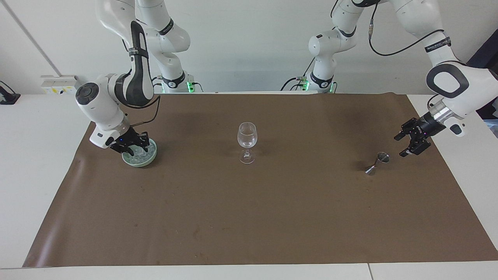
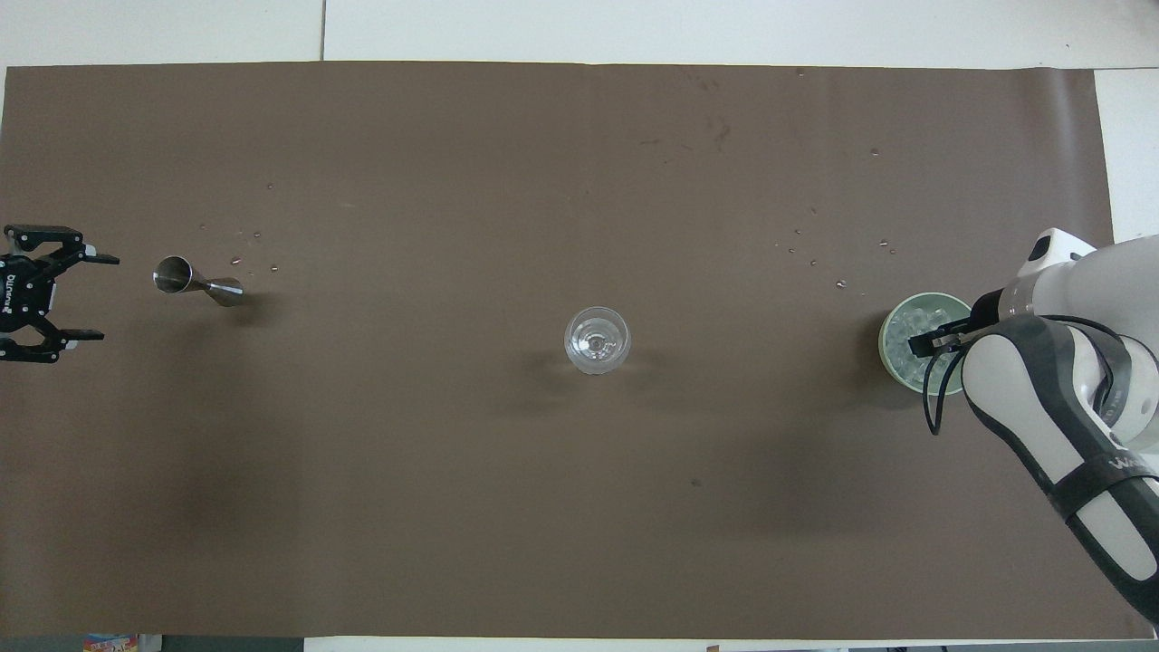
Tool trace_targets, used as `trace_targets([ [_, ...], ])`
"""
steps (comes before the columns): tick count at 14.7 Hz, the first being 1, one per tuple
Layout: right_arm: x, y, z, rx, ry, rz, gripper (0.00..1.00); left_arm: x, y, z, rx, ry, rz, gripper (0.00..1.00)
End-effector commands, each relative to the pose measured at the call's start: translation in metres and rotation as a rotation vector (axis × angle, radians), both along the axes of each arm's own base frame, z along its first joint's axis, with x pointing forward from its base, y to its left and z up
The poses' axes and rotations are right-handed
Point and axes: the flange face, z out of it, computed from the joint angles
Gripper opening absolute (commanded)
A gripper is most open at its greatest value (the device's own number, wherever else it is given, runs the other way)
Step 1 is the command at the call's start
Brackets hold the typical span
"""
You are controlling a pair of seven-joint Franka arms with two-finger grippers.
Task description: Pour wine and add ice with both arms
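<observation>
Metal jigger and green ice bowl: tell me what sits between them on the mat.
Only the wine glass stands between the jigger and the ice bowl, about midway; the rest of the brown mat there is bare, clearest in the overhead view.

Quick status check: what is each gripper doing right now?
Left gripper: open, empty, in the air beside the small metal jigger.
Right gripper: down in the pale green bowl of clear ice chunks; grip cannot be told.
</observation>
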Motion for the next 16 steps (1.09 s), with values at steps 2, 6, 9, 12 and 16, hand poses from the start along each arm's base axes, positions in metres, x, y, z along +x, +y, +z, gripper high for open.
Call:
trace_targets([
  [2, -0.007, -0.007, 0.001, 0.015, -0.018, 0.012, 0.54, 0.019, -0.032, 0.059, 0.112, -0.007, -0.159, 1.00],
  [6, -0.007, -0.005, 0.001, 0.016, -0.012, 0.013, 0.45, 0.028, -0.100, 0.102, 0.248, -0.060, -0.348, 1.00],
  [9, -0.007, -0.005, 0.000, 0.018, -0.007, 0.013, 0.45, 0.020, -0.152, 0.124, 0.352, -0.105, -0.540, 1.00],
  [12, -0.007, -0.002, 0.000, 0.018, -0.006, 0.018, 0.44, 0.012, -0.166, 0.141, 0.363, -0.155, -0.711, 1.00],
  [16, -0.007, 0.001, 0.001, 0.018, -0.006, 0.022, 0.37, 0.003, -0.171, 0.161, 0.365, -0.151, -0.847, 1.00],
])
